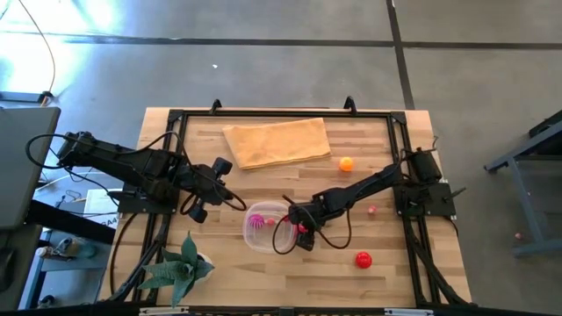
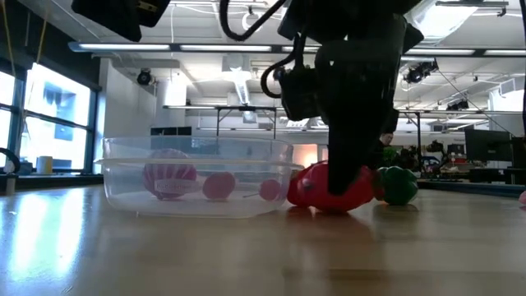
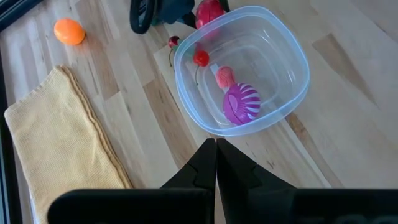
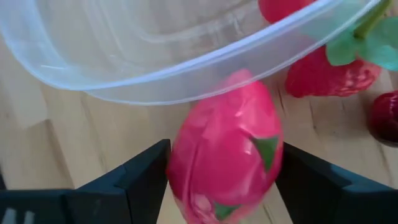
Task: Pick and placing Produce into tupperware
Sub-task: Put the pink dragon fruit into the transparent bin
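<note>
Right claw (image 4: 217,168) around 1 pink fruit (image 4: 227,155)

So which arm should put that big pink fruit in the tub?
Probably the right. Its hand already sits around the pink fruit beside the tub. The left hand is shut and farther away.

Pale wooden butcher-block table (image 1: 219,272) with a black frame. Directly on it — tan folded cloth (image 1: 277,141), small orange ball (image 1: 346,163), red round toy fruit (image 1: 363,260), tiny pink piece (image 1: 372,210), clear round plastic container (image 1: 263,237), pink-red dragon-fruit toy (image 4: 225,152) touching the container's rim, green spiky-leaved plant (image 1: 180,269).
</note>
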`<action>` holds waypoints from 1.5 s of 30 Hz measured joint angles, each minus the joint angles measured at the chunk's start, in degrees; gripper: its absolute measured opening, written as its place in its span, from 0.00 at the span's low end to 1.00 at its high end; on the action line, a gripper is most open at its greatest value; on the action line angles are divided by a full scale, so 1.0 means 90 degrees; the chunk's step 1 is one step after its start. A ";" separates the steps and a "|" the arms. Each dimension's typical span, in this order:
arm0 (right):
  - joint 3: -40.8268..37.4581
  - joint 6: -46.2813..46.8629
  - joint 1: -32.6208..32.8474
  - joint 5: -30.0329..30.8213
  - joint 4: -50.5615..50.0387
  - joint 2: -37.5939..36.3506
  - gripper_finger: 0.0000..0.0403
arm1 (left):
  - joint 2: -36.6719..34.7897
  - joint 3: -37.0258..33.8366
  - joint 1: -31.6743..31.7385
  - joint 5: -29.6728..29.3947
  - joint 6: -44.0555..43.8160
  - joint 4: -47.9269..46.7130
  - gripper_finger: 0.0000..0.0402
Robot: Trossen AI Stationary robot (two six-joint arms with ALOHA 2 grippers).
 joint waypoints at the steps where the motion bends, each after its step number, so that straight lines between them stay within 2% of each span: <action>1: 0.0003 0.0002 0.0000 -0.0002 -0.0009 0.0013 0.65 | 0.0000 0.0000 0.0000 0.0000 0.0000 0.0001 0.01; 9: -0.0004 0.0005 0.0012 0.0270 0.0006 0.0015 0.64 | 0.0000 0.0000 0.0000 0.0002 0.0000 0.0001 0.01; 18: -0.0014 -0.0052 0.0005 0.0361 0.0013 0.0024 0.55 | 0.0000 0.0000 0.0000 0.0002 0.0000 0.0001 0.01; 28: -0.0021 -0.0223 0.0097 0.0329 -0.0031 -0.0036 0.55 | 0.0000 0.0000 -0.0001 0.0002 0.0000 0.0001 0.01; 38: -0.0046 -0.0277 0.0158 0.0541 -0.0618 -0.0615 0.55 | 0.0000 0.0000 0.0000 0.0002 0.0000 0.0001 0.01; 45: -0.0038 -0.0256 0.0185 0.0775 -0.0686 -0.1508 0.55 | 0.0000 0.0000 -0.0002 0.0002 0.0000 0.0001 0.01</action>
